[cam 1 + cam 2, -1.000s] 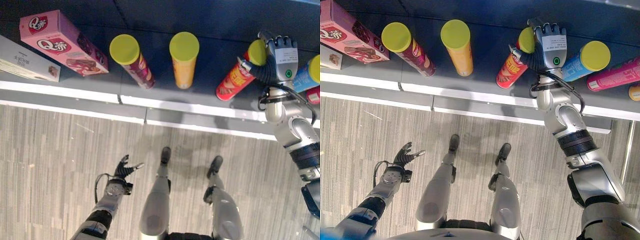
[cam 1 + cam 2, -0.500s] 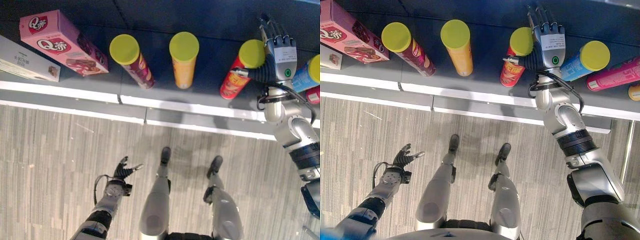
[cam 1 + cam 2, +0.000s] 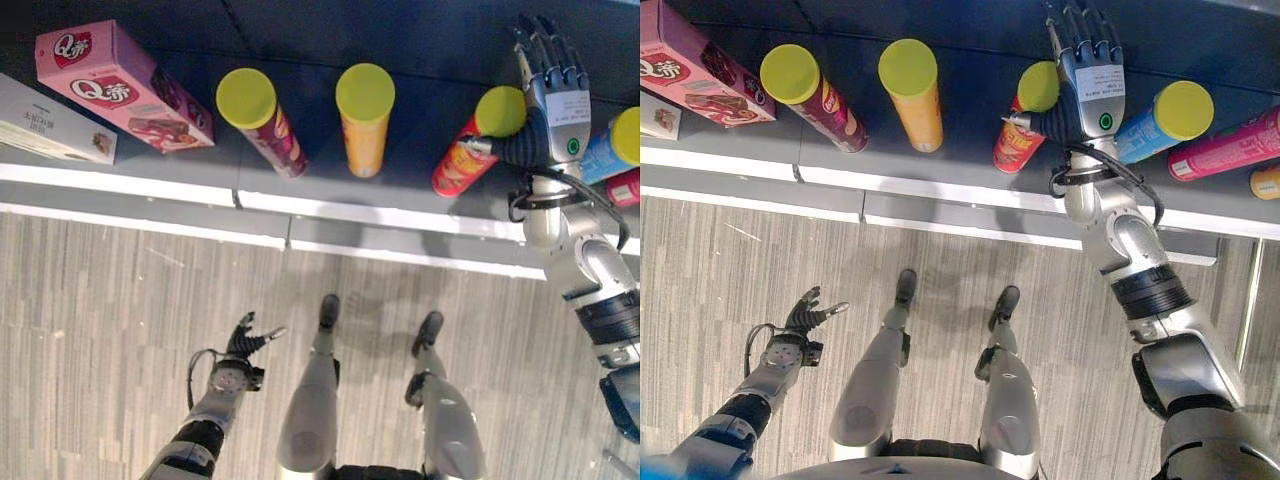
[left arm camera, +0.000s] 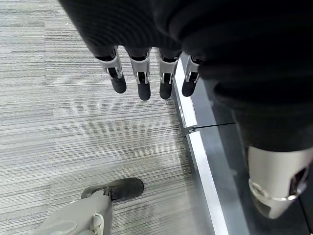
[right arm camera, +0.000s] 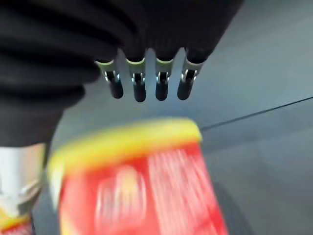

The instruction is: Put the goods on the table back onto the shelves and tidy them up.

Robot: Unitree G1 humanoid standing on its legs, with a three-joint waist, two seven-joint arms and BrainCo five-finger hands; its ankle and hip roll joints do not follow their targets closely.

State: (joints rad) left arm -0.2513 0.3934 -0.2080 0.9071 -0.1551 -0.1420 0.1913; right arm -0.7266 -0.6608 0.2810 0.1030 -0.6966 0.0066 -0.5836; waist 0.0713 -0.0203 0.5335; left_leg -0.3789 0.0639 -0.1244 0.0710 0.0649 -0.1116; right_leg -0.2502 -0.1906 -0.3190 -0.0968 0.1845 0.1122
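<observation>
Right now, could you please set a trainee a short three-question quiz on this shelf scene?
1. True or false: the right hand has its fingers curled round the red can.
2. Which can stands between the maroon can and the red can? A) blue B) orange C) pink
3. Fill in: the left hand hangs low above the ____.

Key: 1. False; its fingers are straight and it is beside the can. 2. B, the orange can. 3. Floor.

Grey striped floor [image 3: 120,320] runs below. A white edge strip [image 3: 150,178] lines the front of the dark ledge.
</observation>
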